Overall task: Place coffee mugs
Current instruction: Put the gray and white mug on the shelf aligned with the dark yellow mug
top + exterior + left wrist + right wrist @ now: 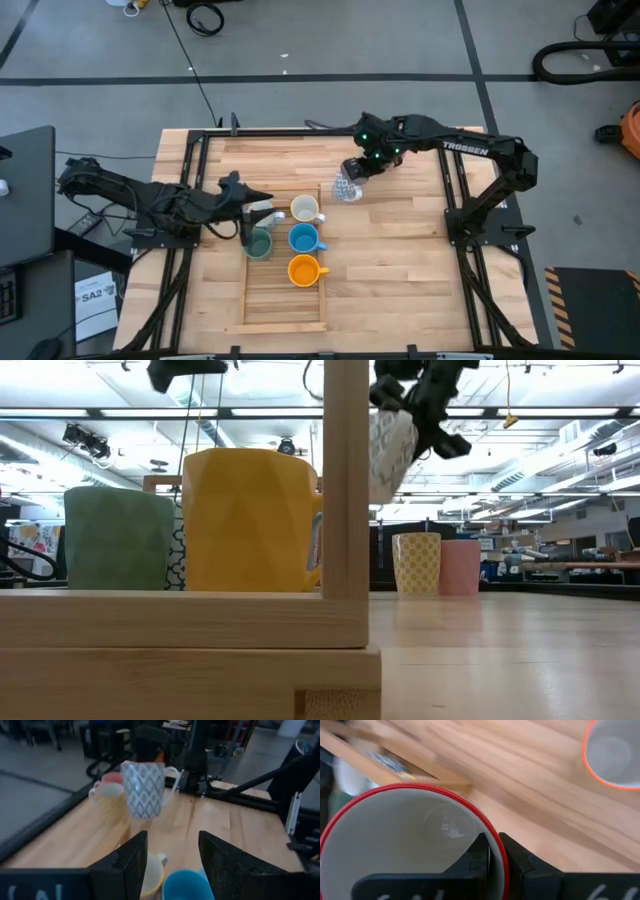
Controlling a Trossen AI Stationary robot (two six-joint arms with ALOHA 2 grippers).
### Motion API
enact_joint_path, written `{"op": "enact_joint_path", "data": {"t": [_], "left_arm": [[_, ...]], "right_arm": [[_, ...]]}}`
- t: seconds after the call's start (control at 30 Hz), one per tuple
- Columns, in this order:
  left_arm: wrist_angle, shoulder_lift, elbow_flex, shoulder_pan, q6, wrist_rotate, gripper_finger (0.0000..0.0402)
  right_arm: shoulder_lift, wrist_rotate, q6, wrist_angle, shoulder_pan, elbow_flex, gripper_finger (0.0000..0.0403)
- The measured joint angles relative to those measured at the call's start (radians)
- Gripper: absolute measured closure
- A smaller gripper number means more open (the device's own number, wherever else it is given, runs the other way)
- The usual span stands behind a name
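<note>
right tool [492,852] clamps patterned mug [346,187] aloft | left tool [170,855] open

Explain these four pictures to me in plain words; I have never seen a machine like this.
Two dark robot arms work at a wooden table. One picture looks straight down, one looks level across the tabletop, and two come from cameras on the arms' wrists. A shallow wooden tray holds a green mug, a cream mug, a blue mug and an orange mug. The right gripper is shut on the rim of a patterned mug, lifted above the table. The left gripper is open, over the tray by the green mug.
</note>
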Motion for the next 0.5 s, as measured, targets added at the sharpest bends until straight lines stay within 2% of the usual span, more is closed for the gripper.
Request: {"op": "enact_joint_path", "data": {"t": [0.23,0.5], "left_arm": [[0.195,0.127,0.000,0.000,0.286,0.000,0.0219],[0.475,0.260,0.000,0.001,0.585,-0.040,0.0219]], "right_arm": [[-0.001,0.022,0.079,0.034,-0.012,0.103,0.0368],[0.000,0.016,0.190,0.200,-0.017,0.116,0.0366]]}}
